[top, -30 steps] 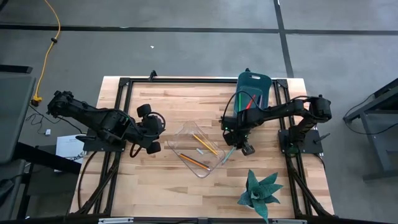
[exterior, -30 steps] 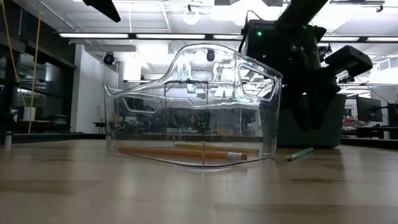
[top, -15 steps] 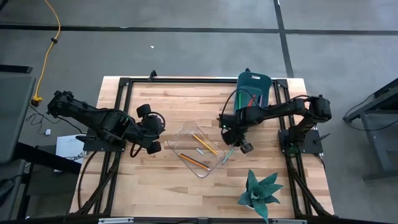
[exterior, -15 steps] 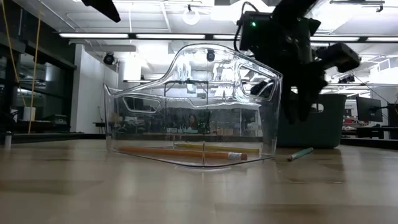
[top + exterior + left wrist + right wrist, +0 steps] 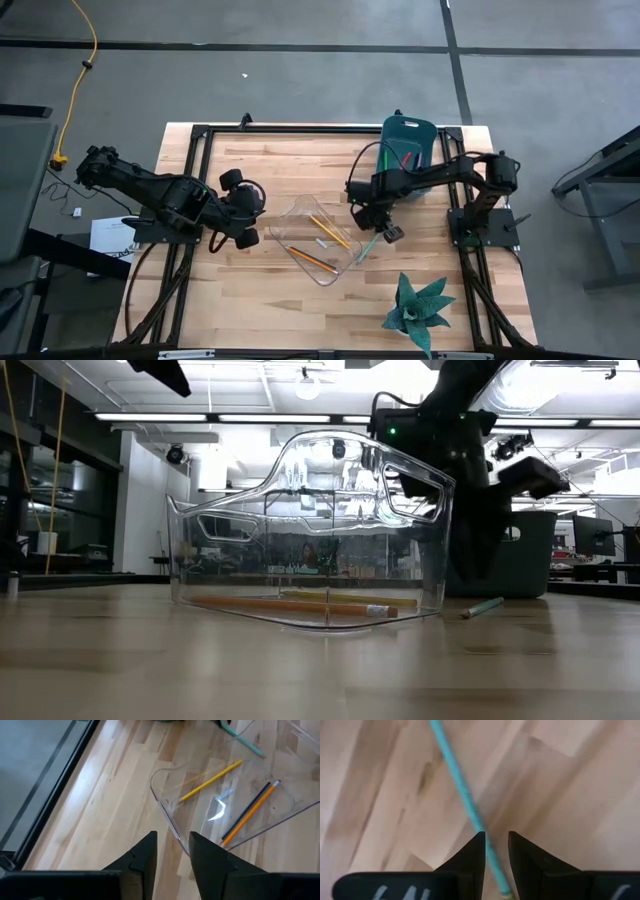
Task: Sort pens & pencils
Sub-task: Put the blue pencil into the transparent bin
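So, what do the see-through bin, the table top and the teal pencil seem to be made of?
The bin: clear glossy plastic, most likely; the room shows through it and its walls carry bright reflections. The table top: pale wood with a smooth finish, with visible planks and grain. The teal pencil: probably painted wood, matte teal; its core does not show.

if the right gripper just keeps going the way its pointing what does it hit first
Most likely the teal pencil lying on the table. The right gripper points down at the wood, its fingers standing a little apart with the pencil running into the gap between them. How high it hangs above the pencil is unclear.
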Motion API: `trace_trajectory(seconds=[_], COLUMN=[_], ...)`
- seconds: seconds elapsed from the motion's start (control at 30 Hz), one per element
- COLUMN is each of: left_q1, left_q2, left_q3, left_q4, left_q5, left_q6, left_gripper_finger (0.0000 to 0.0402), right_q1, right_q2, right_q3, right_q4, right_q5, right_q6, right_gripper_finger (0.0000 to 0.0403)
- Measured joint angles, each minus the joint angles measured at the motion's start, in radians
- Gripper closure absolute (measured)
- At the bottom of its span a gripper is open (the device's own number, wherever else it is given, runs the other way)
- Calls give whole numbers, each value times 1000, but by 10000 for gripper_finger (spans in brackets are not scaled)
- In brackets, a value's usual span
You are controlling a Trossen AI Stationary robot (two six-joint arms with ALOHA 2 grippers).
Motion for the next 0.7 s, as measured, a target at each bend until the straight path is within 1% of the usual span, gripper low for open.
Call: trace_trajectory(seconds=[0.17, 0.23, 0.5, 0.7], left_q1=[0, 0, 0, 0], left_q2=[0, 0, 0, 0], left_q3=[0, 0, 0, 0], left_q4=[-18, -23, -24, -24], left_q5=[-1, -3, -8, 6], left_q6=[0, 0, 1, 0], left_gripper_finger=[300, 300, 300, 300], right_q1=[20, 24, 30, 69], right_q2=[0, 0, 0, 0], right_q3=[0, 0, 0, 0], right_q4=[-21, -20, 8, 73], right_q5=[-34, -29, 76, 144], right_q6=[4, 6, -1, 0], right_gripper_finger=[327, 327, 327, 327])
